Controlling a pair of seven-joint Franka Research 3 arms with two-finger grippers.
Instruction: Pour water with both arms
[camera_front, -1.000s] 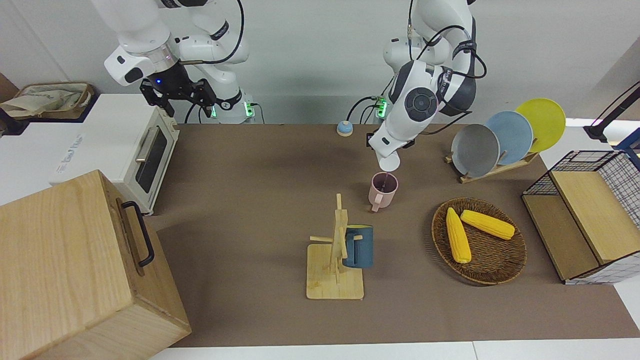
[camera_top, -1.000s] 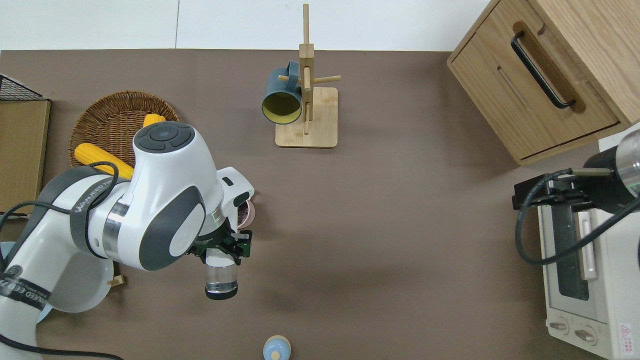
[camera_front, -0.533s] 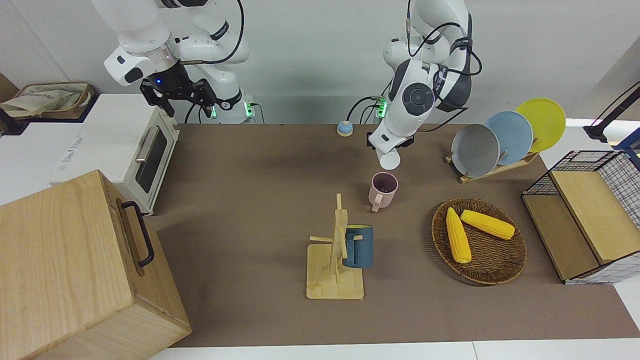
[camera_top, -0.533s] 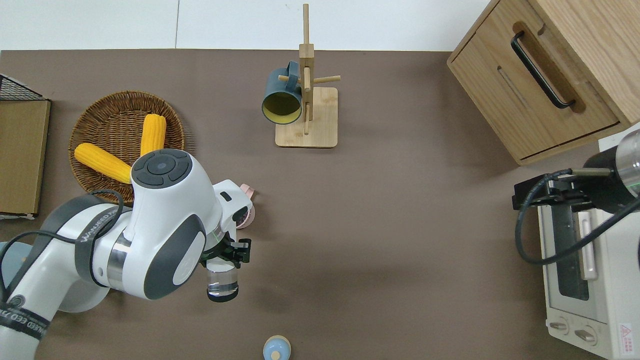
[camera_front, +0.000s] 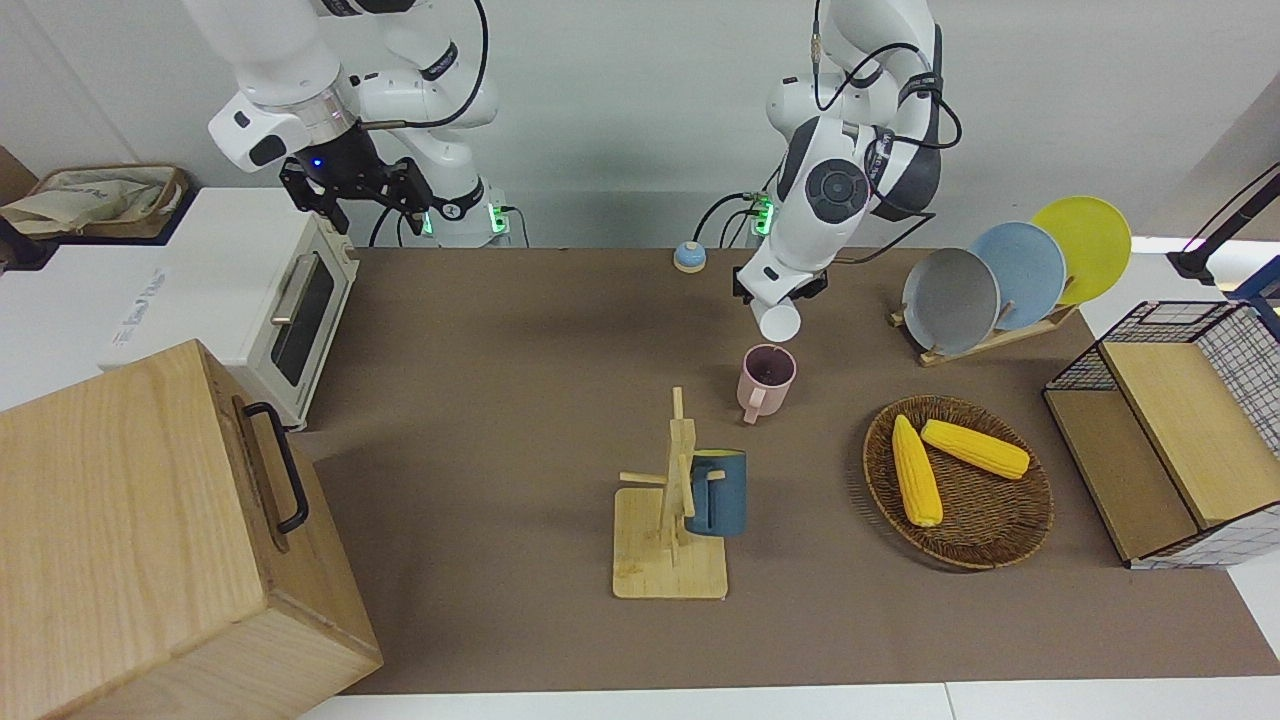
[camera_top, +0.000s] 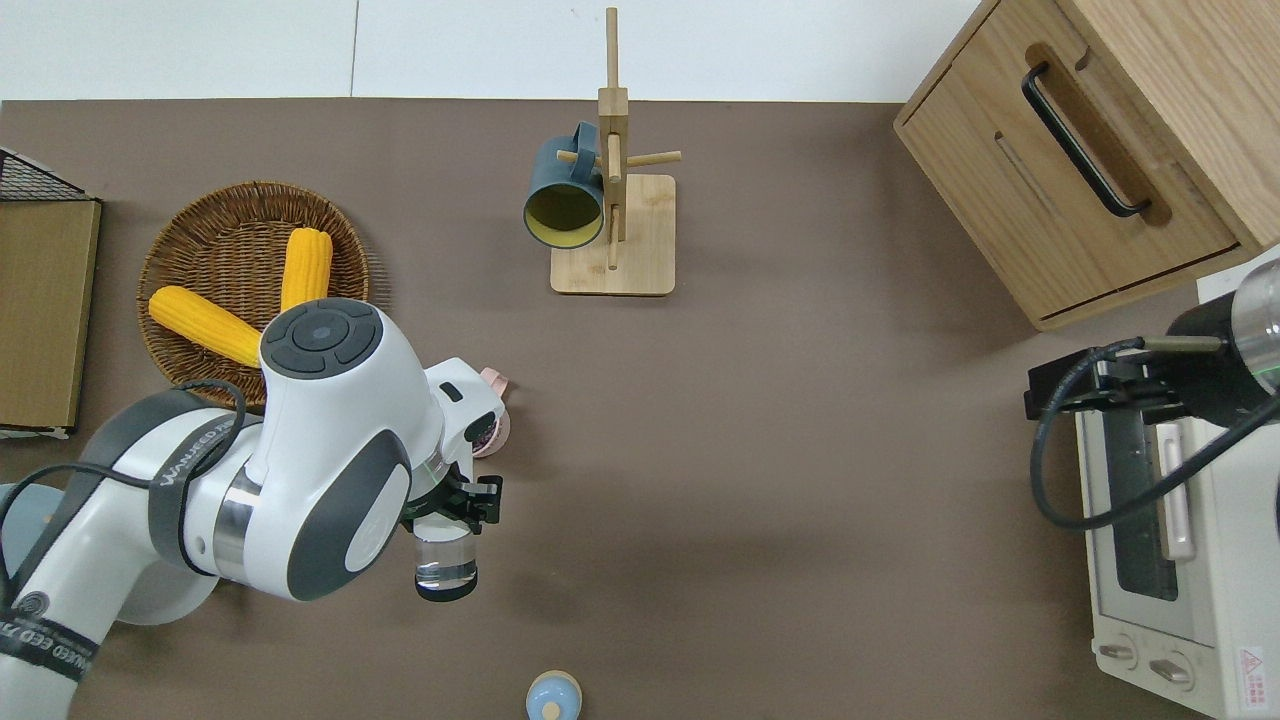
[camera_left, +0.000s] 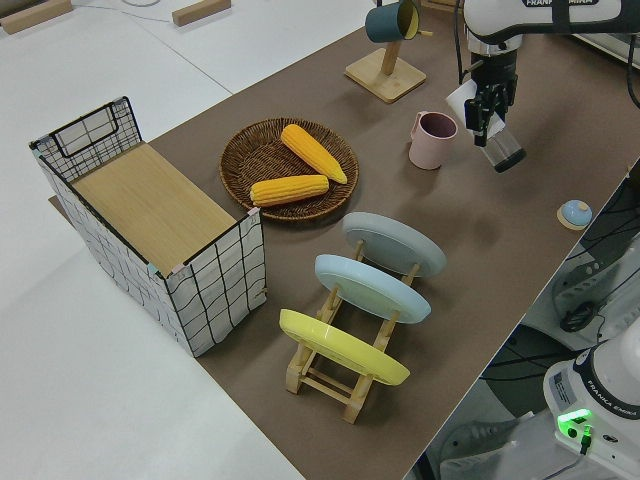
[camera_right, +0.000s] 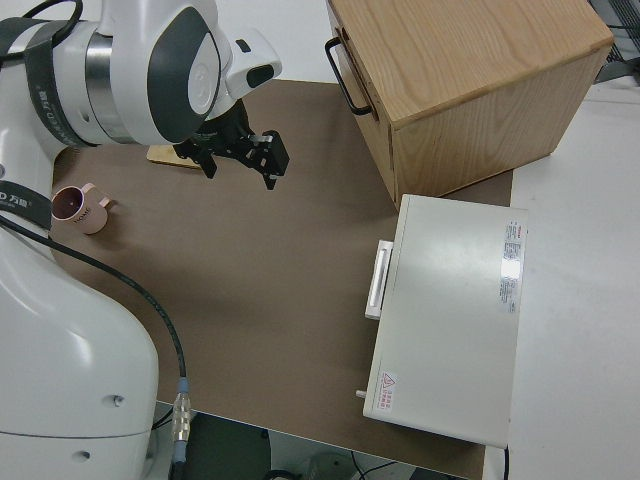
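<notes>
Overhead, left gripper (camera_top: 447, 512) clasping clear cup (camera_top: 446, 565), brown table (camera_top: 800, 450), right arm parked.

We have four views. Front: across the worktop (camera_front: 520, 330), facing the robots, wide, arms at the top. Overhead: straight down, arms entering from the sides. Left side: raised at the left arm's end, looking diagonally along the worktop, plate rack (camera_left: 350, 320) closest. Right side: above the right arm, tight on the toaster oven (camera_right: 450, 320) and wooden cabinet (camera_right: 470, 80). We see the pink mug (camera_front: 765, 380) in all four (only at the edge in the right side one); mug tree (camera_top: 612, 200) shared by front, overhead, left side.
</notes>
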